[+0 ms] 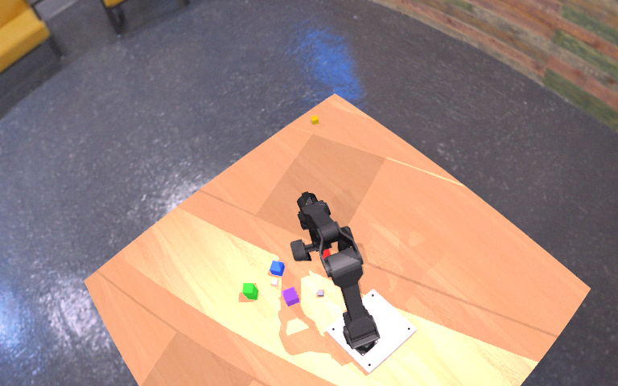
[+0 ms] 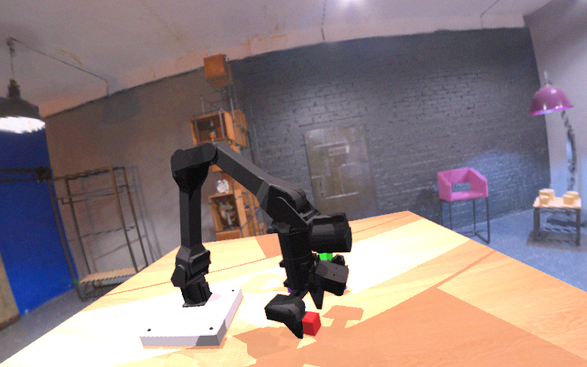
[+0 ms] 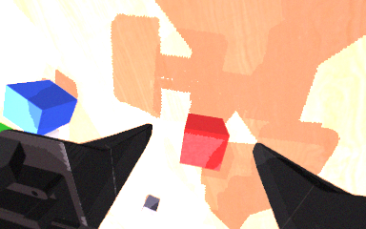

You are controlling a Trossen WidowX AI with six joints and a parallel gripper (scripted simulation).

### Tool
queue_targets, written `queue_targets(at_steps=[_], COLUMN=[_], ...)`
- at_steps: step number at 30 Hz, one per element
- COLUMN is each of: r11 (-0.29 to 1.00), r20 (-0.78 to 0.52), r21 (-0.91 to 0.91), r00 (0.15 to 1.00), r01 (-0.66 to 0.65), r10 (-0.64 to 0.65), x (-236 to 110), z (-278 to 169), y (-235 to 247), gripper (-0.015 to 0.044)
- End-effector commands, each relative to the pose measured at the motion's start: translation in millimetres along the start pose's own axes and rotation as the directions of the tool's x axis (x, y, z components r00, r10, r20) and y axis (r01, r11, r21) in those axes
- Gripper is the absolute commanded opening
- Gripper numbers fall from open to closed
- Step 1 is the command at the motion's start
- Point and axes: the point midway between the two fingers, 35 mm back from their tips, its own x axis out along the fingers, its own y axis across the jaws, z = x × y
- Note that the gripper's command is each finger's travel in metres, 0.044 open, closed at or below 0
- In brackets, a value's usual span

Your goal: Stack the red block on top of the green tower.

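The red block [image 1: 326, 252] [image 2: 311, 323] [image 3: 205, 141] lies on the wooden table [image 1: 455, 236], just in front of the arm's base. My gripper [image 2: 309, 319] [image 3: 202, 137] is open and empty. It is lowered close to the table, with one finger on each side of the red block and a gap to both. The green tower [image 1: 249, 290] [image 2: 325, 256] stands upright to the left, mostly hidden behind the arm in the exterior view. Only a sliver of the green tower [image 3: 4, 127] shows at the wrist view's left edge.
A blue cube [image 1: 276, 267] [image 3: 40, 106] and a purple cube [image 1: 290, 295] lie between the red block and the tower. A small white cube [image 1: 273, 281] and a small grey cube [image 1: 320, 292] [image 3: 152, 202] lie nearby. A yellow cube [image 1: 314, 119] sits at the far corner. The arm stands on a white base plate [image 1: 387, 318].
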Motion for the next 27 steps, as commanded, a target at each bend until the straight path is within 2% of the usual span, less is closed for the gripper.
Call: queue_targets(at_steps=[1,19,27], r11=[1.000,1.000,1.000], r20=[-0.013,-0.013,-0.013], r21=[-0.003,-0.003,-0.003], r00=[1.000,1.000,1.000], r01=[0.005,0.005,0.005], r10=[-0.005,-0.005,-0.005], x=[9.3,7.2,7.2], z=[-2.0,-2.0,-2.0], y=[-0.5,-0.5,-0.5], gripper=[0.0440,0.0440,0.0230])
